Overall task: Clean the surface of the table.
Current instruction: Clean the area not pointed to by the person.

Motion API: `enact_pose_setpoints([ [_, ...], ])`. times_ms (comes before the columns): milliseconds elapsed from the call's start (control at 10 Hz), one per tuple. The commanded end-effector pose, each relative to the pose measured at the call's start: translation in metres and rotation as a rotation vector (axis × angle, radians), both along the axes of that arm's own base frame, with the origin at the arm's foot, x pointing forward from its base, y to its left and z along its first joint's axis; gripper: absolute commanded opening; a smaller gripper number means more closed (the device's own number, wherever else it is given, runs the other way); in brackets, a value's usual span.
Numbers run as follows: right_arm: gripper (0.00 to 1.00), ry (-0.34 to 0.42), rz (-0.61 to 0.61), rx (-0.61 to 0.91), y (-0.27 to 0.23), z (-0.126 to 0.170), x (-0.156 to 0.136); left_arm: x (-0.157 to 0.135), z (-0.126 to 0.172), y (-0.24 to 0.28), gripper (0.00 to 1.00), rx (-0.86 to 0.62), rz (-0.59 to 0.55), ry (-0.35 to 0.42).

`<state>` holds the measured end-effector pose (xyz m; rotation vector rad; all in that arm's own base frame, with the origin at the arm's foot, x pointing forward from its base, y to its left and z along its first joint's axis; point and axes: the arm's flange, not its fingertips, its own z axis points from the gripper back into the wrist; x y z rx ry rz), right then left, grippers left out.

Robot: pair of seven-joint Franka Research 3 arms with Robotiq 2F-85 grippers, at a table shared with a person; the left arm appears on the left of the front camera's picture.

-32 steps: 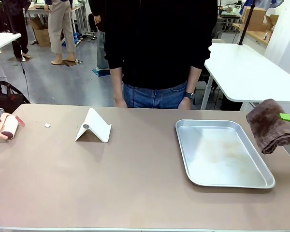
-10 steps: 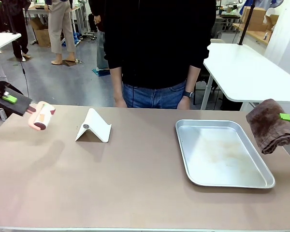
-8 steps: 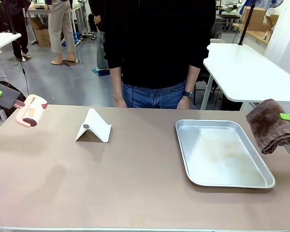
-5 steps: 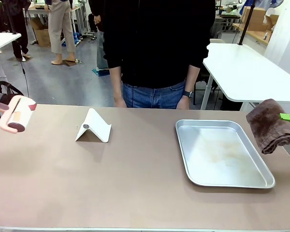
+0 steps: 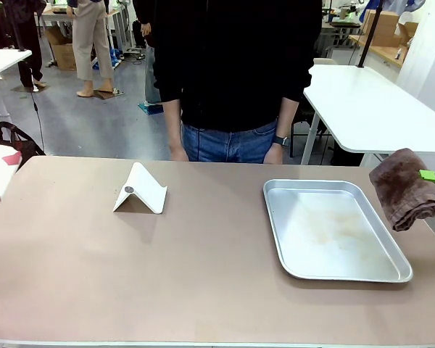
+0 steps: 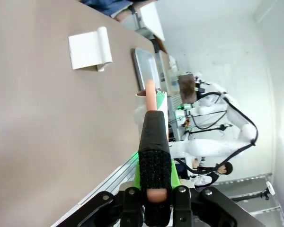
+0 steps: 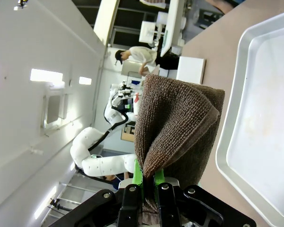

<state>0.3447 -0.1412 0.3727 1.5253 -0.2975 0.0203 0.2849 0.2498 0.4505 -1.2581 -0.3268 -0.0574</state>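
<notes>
- The brownish-tan surface point(image 5: 203, 283) spans the front view from its left edge to its right edge, with a person point(image 5: 235, 80) standing at the far edge.
- The left pincer point(image 6: 155, 176) is clamped on the black handle of a lint roller point(image 6: 154, 142). The roller's head is in the air at the surface's left edge, near the far corner.
- The right pincer point(image 7: 149, 178) is closed on a brown cloth point(image 7: 177, 123), which hangs just off the right edge.
- A metal tray point(image 5: 275, 226) lies flat toward the right edge.
- A white folded stand point(image 5: 140, 190) sits left of middle, nearer the far edge.
</notes>
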Motion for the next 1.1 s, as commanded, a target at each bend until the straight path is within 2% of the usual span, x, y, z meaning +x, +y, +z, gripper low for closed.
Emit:
enact_pose_setpoints([
  [0, 0.11, -0.007, 0.004, 0.003, 0.0, 0.003, 0.0, 0.008, -0.01, 0.036, 0.22, -0.075, -0.01, -0.021],
  [300, 0.11, -0.007, 0.004, 0.003, 0.0, 0.003, 0.0, 0.011, -0.024, 0.061, 0.22, -0.139, 0.002, -0.008],
  [400, 0.11, -0.007, 0.004, 0.003, 0.0, 0.003, 0.0, 0.002, -0.024, 0.042, 0.22, -0.076, 0.013, 0.016],
  [1000, 0.11, -0.007, 0.004, 0.003, 0.0, 0.003, 0.0, 0.002, -0.024, 0.042, 0.22, -0.076, 0.013, 0.016],
])
